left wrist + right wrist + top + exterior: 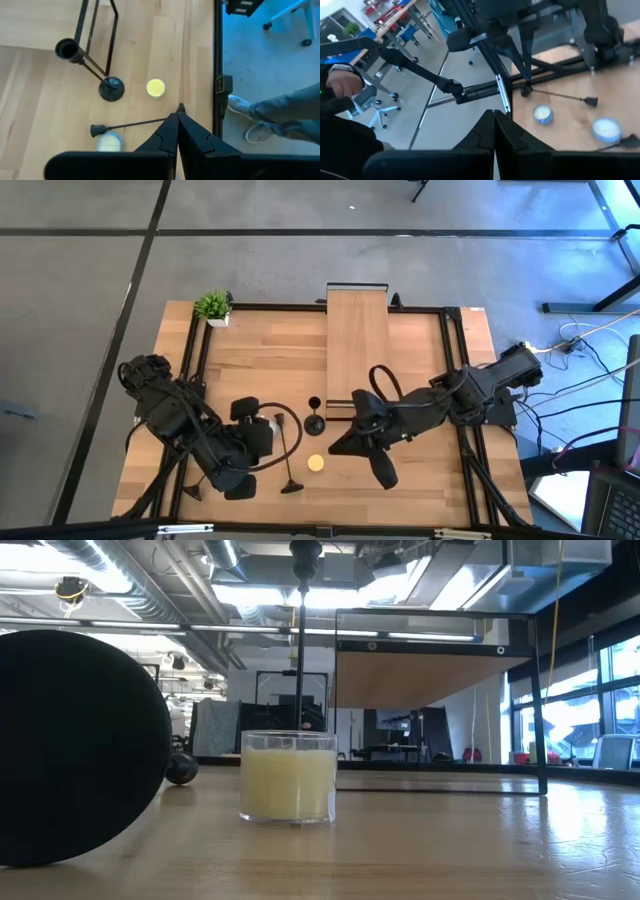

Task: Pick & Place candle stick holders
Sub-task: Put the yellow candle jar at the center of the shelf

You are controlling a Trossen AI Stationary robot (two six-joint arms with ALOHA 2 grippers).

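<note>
One black candle stick holder [315, 421] stands upright on its round base [111, 90] near the table's middle, its cup [66, 50] on top. A second holder [130, 124] lies on its side on the wood. Its cup end points toward the far edge and its round base [290, 485] is near the front edge, large in the low view [70, 745]. My left gripper [178, 111] is shut and hangs in the air left of the lying holder, hiding its base in the left wrist view. My right gripper [335, 448] is shut, raised right of the standing holder, pointing toward the table's left.
A yellow candle [316, 463] in a glass [288, 778] sits between the two holders. A white candle [107, 144] lies left of the lying holder's cup. A raised wooden board [357, 340] stands at the back middle and a small plant [213, 307] at the back left. A person's legs [280, 110] stand by the near edge.
</note>
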